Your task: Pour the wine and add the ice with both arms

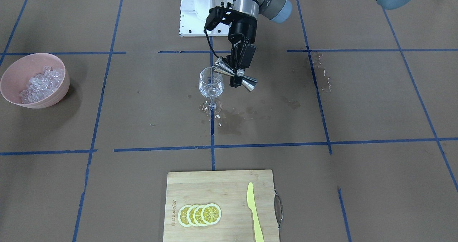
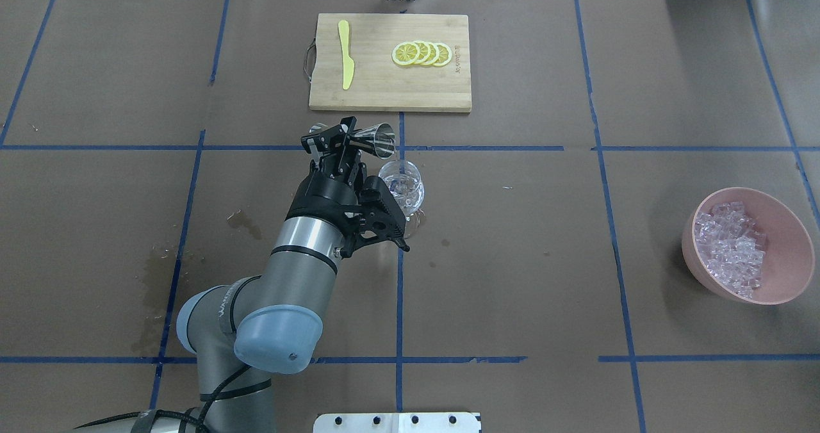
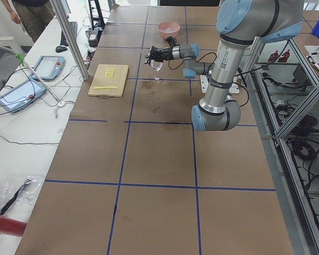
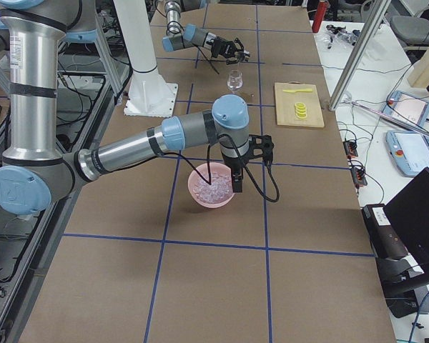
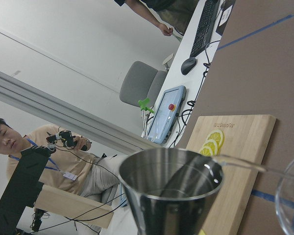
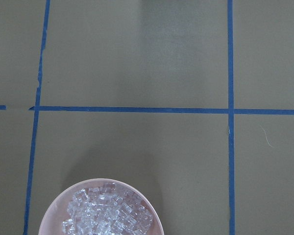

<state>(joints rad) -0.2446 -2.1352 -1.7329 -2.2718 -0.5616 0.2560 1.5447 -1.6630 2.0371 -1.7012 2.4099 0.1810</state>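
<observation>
My left gripper [image 1: 238, 73] [image 2: 343, 145] is shut on the waist of a steel jigger [image 1: 234, 75] [image 2: 375, 139] [image 5: 171, 191]. The jigger is tipped sideways, its mouth at the rim of a clear stemmed wine glass [image 1: 211, 86] [image 2: 402, 188] that stands at the table's centre. Something clear glints inside the glass. Ice [image 1: 41, 84] [image 2: 730, 247] [image 6: 108, 213] is heaped in a pink bowl [image 1: 61, 91] [image 2: 785, 228] [image 4: 200, 196]. My right gripper [image 4: 237, 187] hangs above that bowl and shows only in the exterior right view, so I cannot tell whether it is open or shut.
A wooden cutting board [image 1: 222, 184] [image 2: 384, 93] with lemon slices [image 1: 199, 214] and a yellow knife [image 1: 254, 213] lies past the glass. Wet stains [image 1: 236, 118] darken the paper around the glass foot. The white base block [image 1: 196, 13] is behind. A person sits beyond the table's far edge.
</observation>
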